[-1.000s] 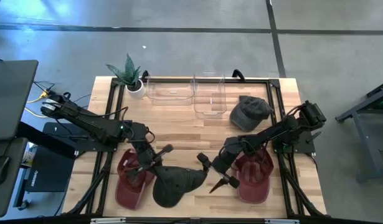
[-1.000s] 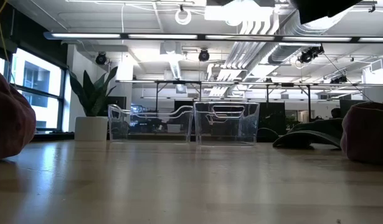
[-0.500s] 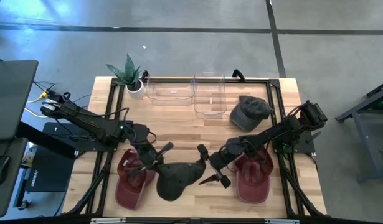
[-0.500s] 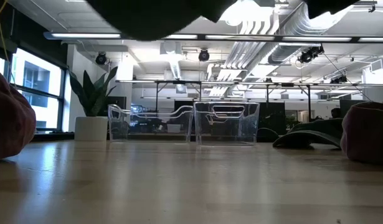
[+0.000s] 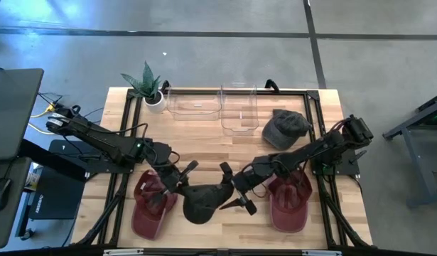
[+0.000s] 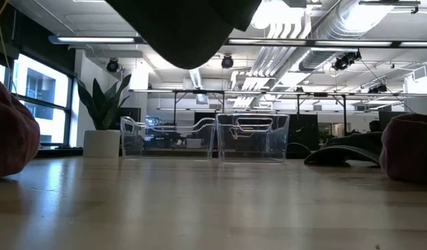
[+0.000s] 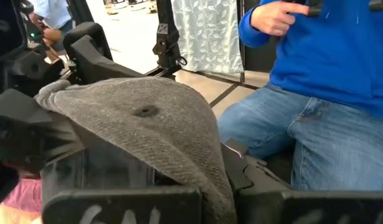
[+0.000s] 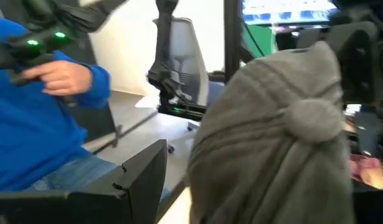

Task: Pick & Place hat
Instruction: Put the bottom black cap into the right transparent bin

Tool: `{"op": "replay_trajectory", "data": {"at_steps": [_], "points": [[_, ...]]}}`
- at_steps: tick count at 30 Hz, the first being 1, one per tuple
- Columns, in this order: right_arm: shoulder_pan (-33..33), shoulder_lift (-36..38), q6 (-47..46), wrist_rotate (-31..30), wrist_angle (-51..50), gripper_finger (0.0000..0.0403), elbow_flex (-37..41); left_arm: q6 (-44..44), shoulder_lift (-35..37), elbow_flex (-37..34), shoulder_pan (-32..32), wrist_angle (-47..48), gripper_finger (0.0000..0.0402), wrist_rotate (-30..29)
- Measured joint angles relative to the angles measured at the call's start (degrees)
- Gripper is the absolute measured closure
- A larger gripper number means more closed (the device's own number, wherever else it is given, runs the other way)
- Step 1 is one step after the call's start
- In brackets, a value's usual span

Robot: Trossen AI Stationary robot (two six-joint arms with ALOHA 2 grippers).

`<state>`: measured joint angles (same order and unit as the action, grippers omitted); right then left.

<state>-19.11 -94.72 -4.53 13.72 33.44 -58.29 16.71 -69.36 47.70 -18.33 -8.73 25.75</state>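
Only wrist views show the dark hat [image 7: 147, 134] beside a seated person [image 7: 322, 93].

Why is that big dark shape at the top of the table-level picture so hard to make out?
Low view: the dark hat hangs backlit against bright ceiling lights, so it is a silhouette. Right wrist view: the same hat is close and smeared soft. High view: evenly lit.

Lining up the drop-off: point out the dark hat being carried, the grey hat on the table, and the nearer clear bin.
dark hat [image 5: 204, 201], high view, on its crown.
grey hat [image 5: 283, 128], high view, on its crown.
clear bin [image 5: 240, 129], high view, on its front wall.
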Motion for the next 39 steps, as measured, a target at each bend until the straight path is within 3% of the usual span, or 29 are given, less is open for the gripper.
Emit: {"op": "replay_trajectory", "data": {"at_steps": [4,8,19,26,32,39], "points": [[0.0,0.0,0.0,-0.3,-3.1,0.0176,-2.5,0.0,0.0,0.0,0.0,0.8,0.0401,-1.3],[0.0,0.0,0.0,-0.3,-5.1,0.0211,-3.6,0.0,0.0,0.0,0.0,2.4,0.0401,-2.6],[0.0,0.0,-0.6,-2.1,-5.1,0.0388,-3.6,-3.4,0.0,0.0,0.0,2.5,0.0394,-4.1],[0.0,0.6,-5.3,-2.1,-9.0,0.0379,-3.6,-7.5,0.0,0.0,0.0,4.7,0.0321,-9.7],[1.1,7.2,-5.6,-7.8,-19.1,0.0393,-3.6,-6.7,0.4,0.0,0.0,13.4,0.0243,-15.7],[7.0,16.9,-4.2,-11.7,-34.4,0.0398,-3.6,-8.6,0.5,0.1,0.0,23.5,0.0211,-26.5]]}}
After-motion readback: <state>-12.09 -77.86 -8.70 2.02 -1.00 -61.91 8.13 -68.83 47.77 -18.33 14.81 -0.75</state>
